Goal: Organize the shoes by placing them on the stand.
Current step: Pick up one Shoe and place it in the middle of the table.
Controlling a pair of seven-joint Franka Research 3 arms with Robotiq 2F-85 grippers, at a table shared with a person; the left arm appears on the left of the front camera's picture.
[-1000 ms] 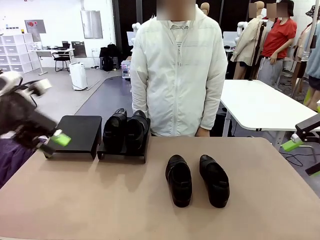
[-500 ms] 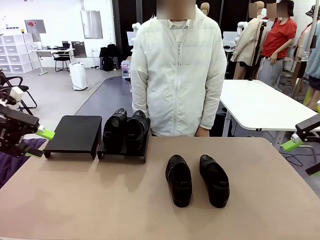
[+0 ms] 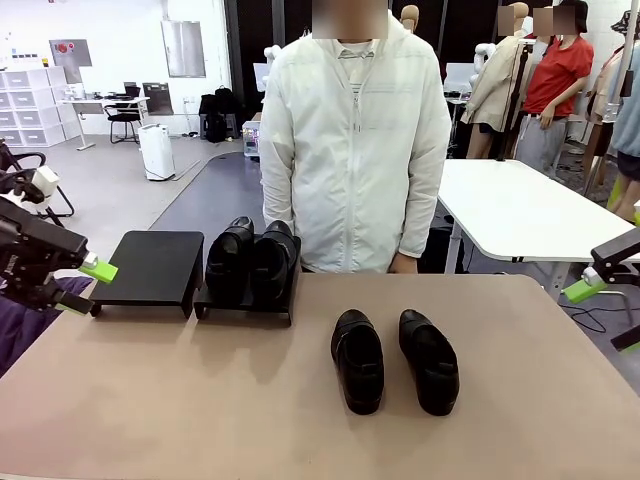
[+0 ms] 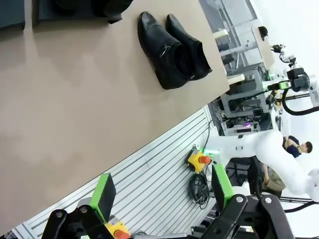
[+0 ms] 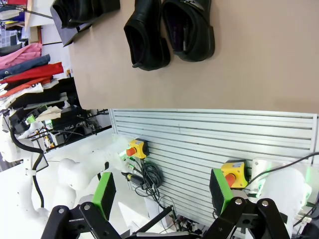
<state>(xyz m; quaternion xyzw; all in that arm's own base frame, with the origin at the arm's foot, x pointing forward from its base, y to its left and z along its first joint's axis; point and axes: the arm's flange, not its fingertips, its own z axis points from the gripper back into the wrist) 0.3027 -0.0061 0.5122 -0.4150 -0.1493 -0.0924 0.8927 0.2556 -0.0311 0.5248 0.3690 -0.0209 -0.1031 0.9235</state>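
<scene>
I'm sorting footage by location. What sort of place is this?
Most likely a robotics lab or workshop in an open office-like room rather than a shop. An emergency-stop button is mounted on a slatted aluminium panel, white storage drawers line the far wall, and an office chair stands beside a desk.

The tan tabletop (image 3: 200, 400) carries a low black stand (image 3: 150, 262) at its far left, a second stand (image 3: 246, 308) just beside it bearing a pair of black shoes (image 3: 230, 262), and two more black shoes (image 3: 358, 362) (image 3: 429, 360) side by side right of centre.
</scene>
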